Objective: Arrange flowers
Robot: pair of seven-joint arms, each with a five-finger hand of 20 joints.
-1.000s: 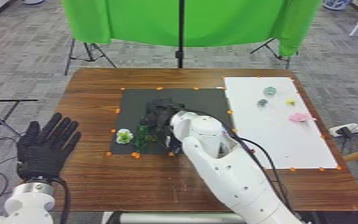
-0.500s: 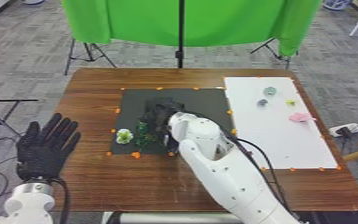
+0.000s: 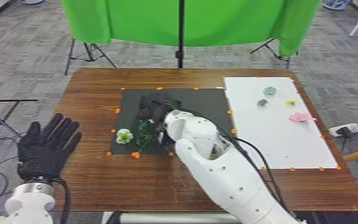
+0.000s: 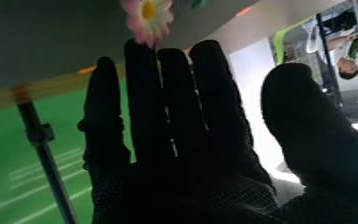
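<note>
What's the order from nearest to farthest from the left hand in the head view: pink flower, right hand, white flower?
1. White flower, near-left on black mat.
2. Right hand, over the mat.
3. Pink flower, right, on white sheet.

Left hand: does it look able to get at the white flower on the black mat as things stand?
Probably yes. The left hand is open, off to the flower's left, and nothing seems to stand between them; the right hand is on the far side.
</note>
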